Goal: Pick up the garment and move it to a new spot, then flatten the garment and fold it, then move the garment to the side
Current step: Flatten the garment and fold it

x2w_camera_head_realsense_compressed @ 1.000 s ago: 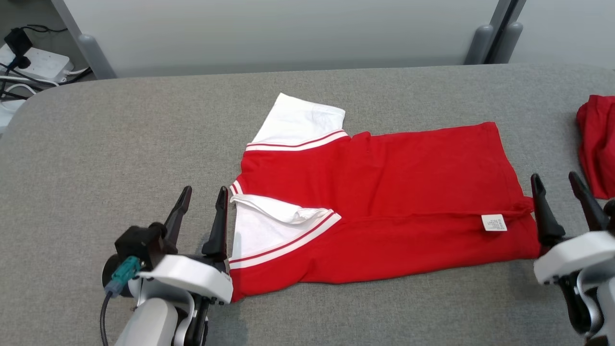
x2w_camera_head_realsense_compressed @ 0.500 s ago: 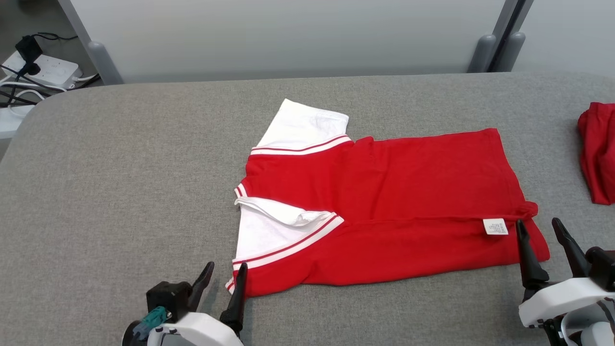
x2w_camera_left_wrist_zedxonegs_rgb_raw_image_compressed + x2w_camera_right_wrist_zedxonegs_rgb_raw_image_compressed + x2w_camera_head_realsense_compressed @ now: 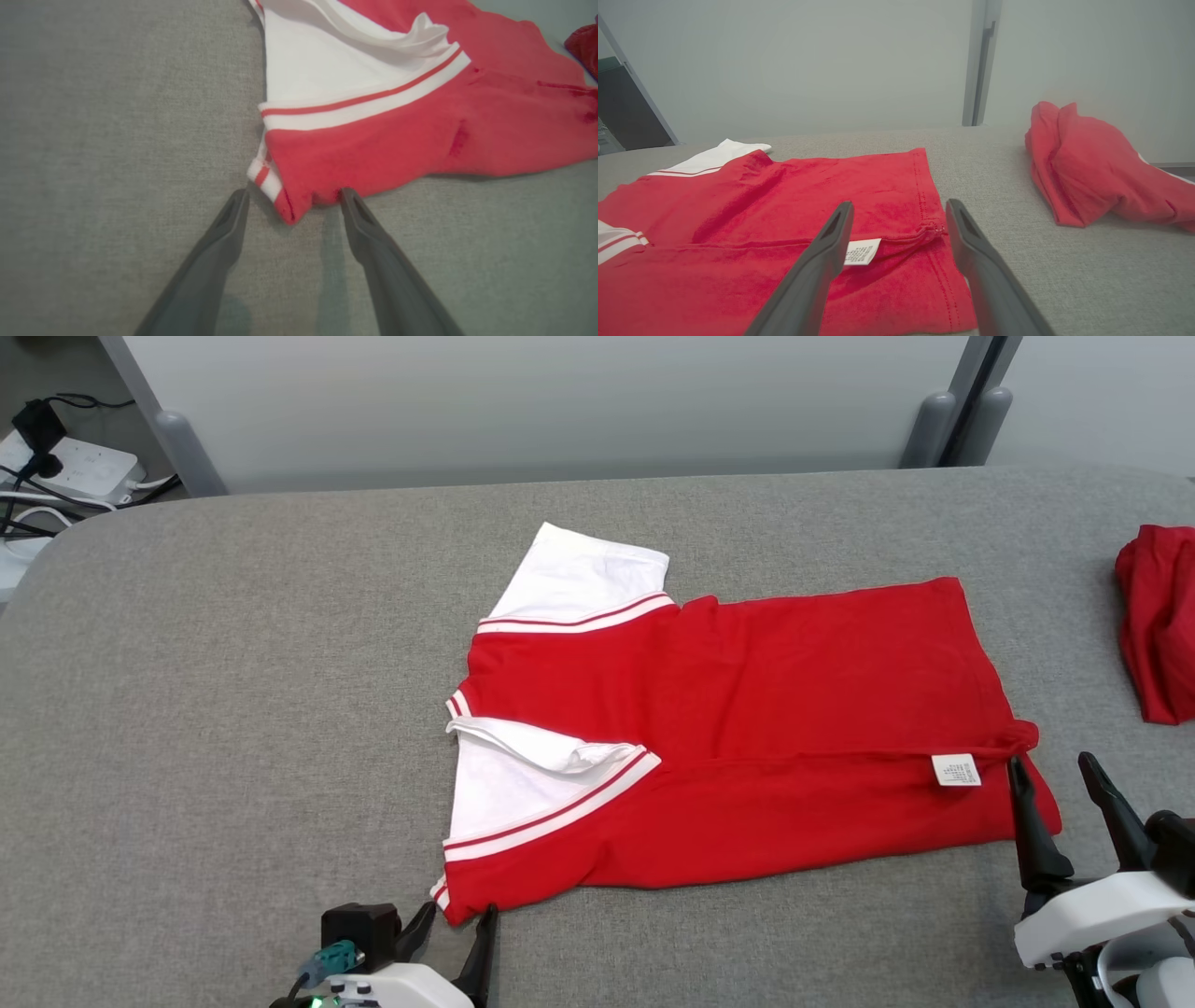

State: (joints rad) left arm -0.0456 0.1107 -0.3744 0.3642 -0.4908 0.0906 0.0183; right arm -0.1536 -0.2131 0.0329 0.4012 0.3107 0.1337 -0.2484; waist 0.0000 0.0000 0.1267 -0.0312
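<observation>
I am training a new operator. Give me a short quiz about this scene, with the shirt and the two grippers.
1. True or false: the left gripper is shut on the shirt.
2. The label lies nearest to: A) the right gripper; B) the left gripper; C) the red cloth at the table's right end.
3. Fill in: the shirt's sleeves are ____.

Key: 1 false, its fingers stand apart at the shirt's corner. 2 A. 3 white.
</observation>
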